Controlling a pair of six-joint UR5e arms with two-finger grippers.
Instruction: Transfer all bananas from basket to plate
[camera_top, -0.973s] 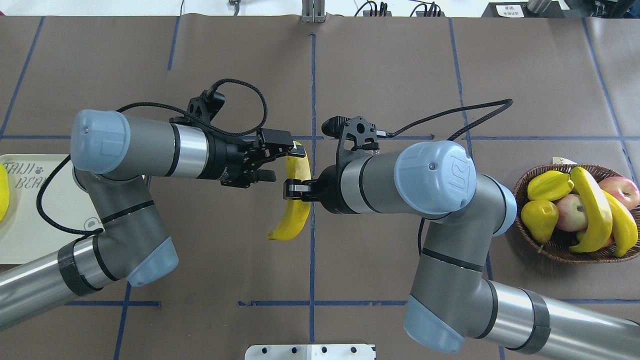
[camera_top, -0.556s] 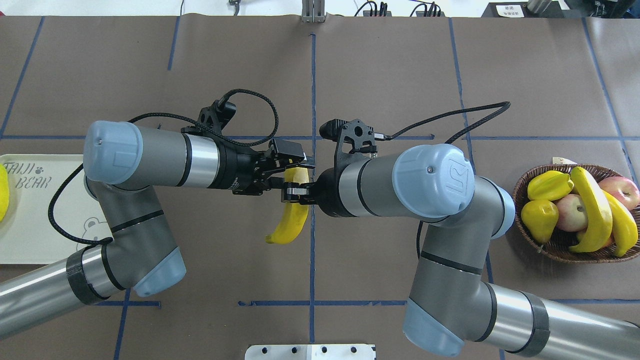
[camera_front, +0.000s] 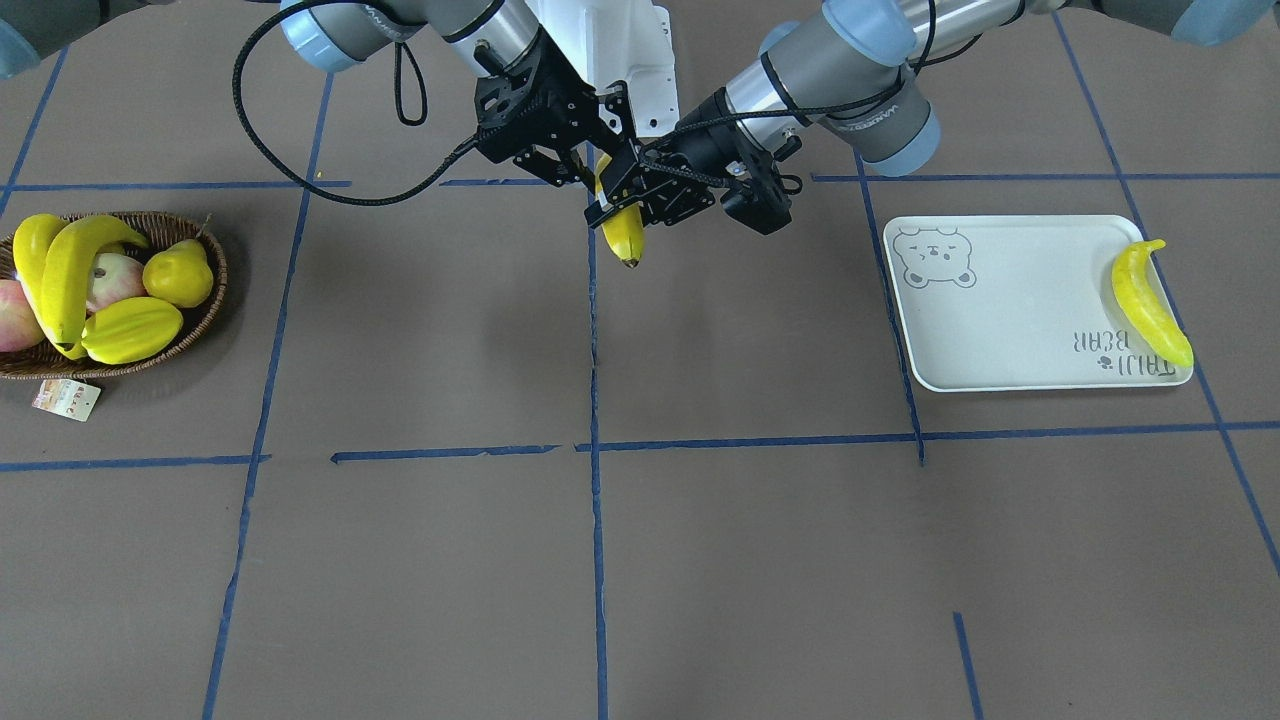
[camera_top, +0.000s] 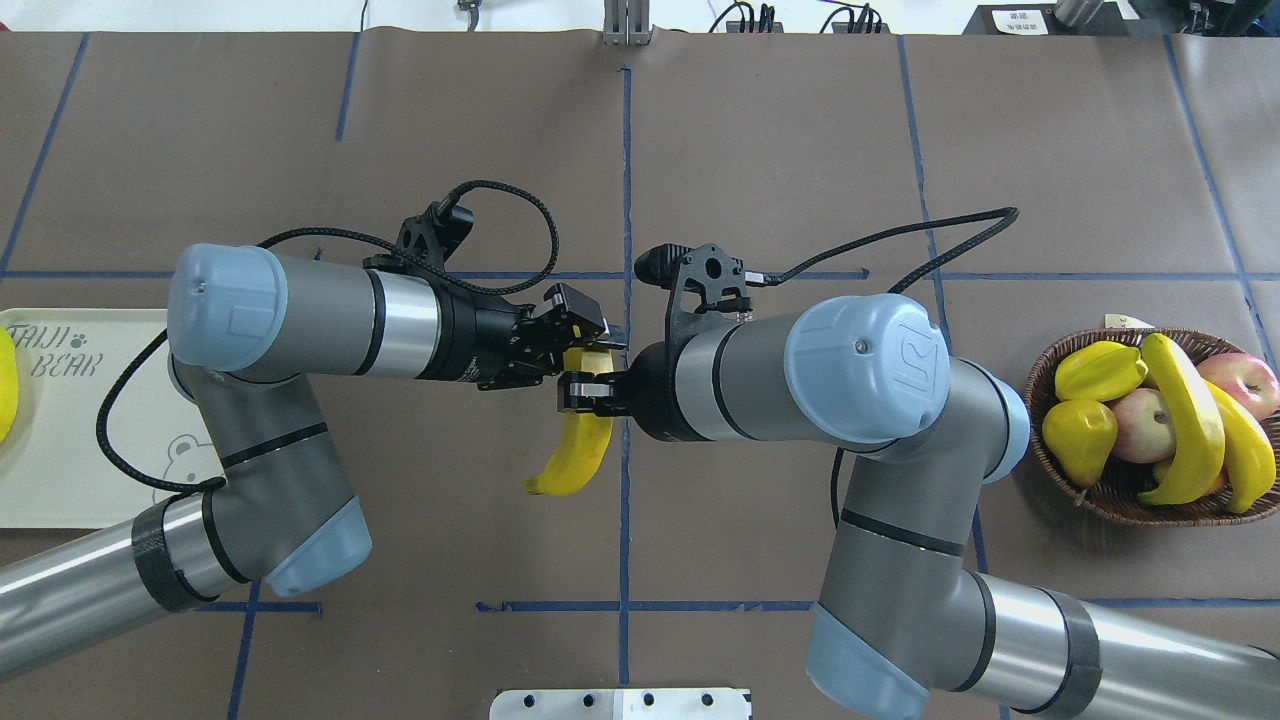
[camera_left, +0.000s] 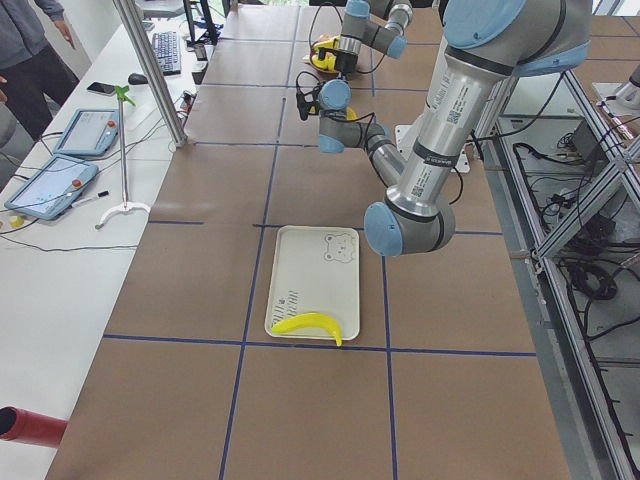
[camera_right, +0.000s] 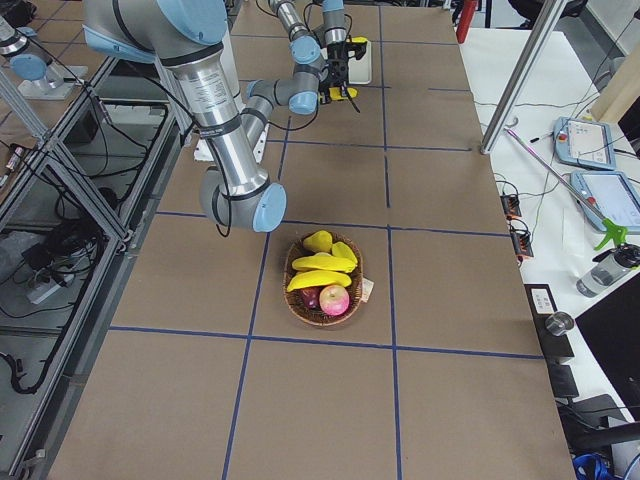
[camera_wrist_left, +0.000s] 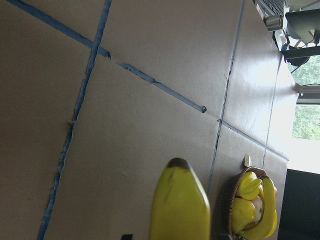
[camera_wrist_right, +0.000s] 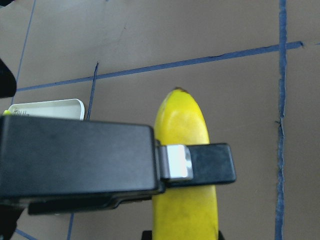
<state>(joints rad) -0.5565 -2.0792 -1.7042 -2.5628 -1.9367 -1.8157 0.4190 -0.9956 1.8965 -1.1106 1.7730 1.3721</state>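
Left claw (camera_top: 585, 345) now closer, agape astride the glossy, curved yellow banana (camera_top: 575, 455) in the clamp of the right claw (camera_top: 583, 393).

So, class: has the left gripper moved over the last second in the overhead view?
Yes. The left gripper has moved rightward toward the central blue tape line, nearer the banana.

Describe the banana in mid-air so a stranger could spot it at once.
Find the middle of the table. One banana hangs there in the air between the left tool and right tool. The others lie on the plate or in the basket.
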